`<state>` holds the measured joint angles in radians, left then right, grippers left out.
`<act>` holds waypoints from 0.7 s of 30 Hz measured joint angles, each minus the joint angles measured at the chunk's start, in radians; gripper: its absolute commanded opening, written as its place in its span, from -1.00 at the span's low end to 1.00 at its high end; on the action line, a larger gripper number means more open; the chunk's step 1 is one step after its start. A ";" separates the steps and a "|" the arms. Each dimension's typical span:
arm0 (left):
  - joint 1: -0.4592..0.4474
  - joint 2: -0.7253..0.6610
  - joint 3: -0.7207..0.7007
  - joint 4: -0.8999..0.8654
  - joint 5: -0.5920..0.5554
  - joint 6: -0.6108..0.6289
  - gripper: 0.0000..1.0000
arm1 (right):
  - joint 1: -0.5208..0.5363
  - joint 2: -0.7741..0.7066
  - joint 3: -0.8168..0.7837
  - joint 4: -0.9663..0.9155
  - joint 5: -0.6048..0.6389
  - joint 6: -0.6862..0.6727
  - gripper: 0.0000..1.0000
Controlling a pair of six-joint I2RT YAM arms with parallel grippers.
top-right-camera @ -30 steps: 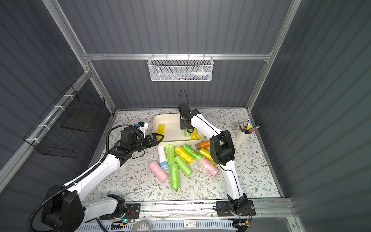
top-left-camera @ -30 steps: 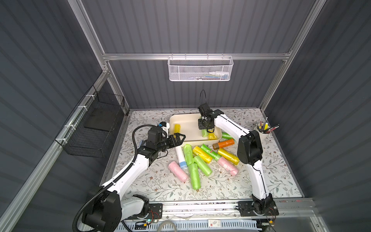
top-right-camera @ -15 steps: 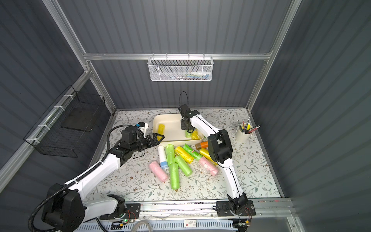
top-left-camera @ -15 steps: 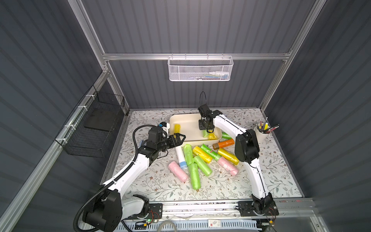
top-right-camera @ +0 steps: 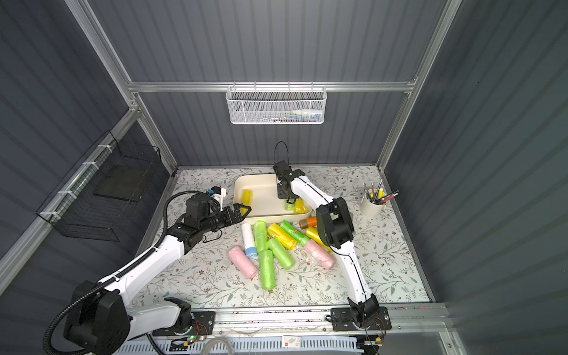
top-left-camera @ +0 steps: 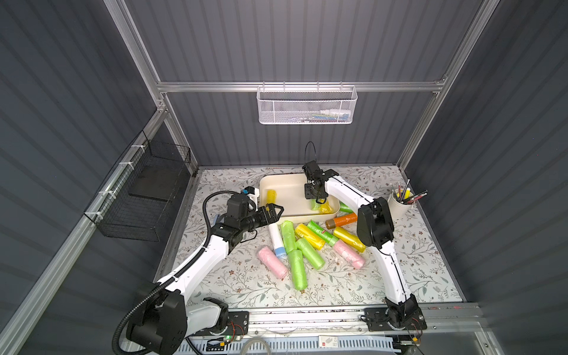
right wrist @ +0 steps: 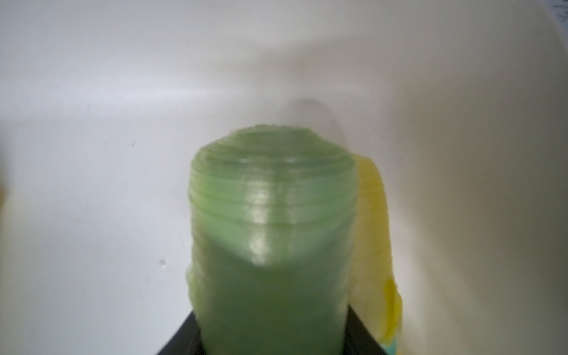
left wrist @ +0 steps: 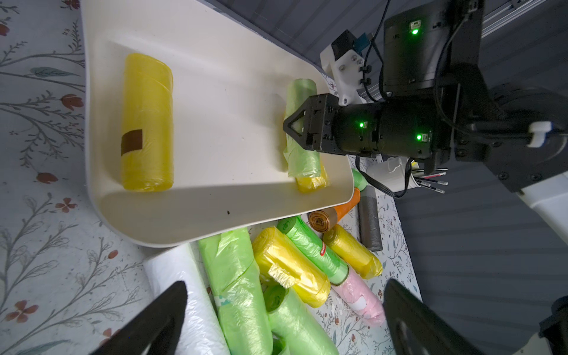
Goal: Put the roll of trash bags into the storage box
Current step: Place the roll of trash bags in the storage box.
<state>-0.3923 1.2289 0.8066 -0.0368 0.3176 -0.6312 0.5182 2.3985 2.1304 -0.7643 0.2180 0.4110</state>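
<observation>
Box: cream-white shallow plastic storage box (top-left-camera: pixel 289 192).
Left pincer (top-left-camera: pixel 275 210): wide apart, just beside the box.
Right pincer (top-left-camera: pixel 317 201): inside the box, squeezing the roll.
Roll: pale green plastic roll of trash bags (left wrist: pixel 302 156), in the box beside a small yellow roll (left wrist: pixel 310 183).

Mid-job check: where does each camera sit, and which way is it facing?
Top views: high above the base rail, looking down on the whole table; the whole robot shows, left tool and right tool included.
Left wrist: on the left arm, facing the storage box and loose rolls past its own open fingers; the right tool shows too.
Right wrist: on the right arm, looking into the box along the green roll in its jaws.
Shared: both wrist views show that green roll beside a yellow roll.
</observation>
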 measured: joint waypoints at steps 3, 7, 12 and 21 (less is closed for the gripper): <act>0.000 0.000 0.000 0.000 -0.004 0.000 1.00 | 0.000 0.008 0.018 -0.007 0.022 0.000 -0.04; 0.000 0.000 0.000 0.000 -0.004 0.000 1.00 | 0.000 0.019 0.033 -0.009 0.045 0.000 -0.03; 0.000 0.000 0.000 0.000 -0.004 0.000 1.00 | 0.000 0.045 0.066 -0.018 0.062 -0.001 -0.03; 0.000 0.013 0.000 0.008 -0.004 0.000 1.00 | 0.000 0.101 0.099 -0.047 0.099 -0.002 -0.01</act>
<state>-0.3923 1.2423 0.8066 -0.0284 0.3134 -0.6315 0.5179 2.4996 2.2295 -0.8112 0.3168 0.4095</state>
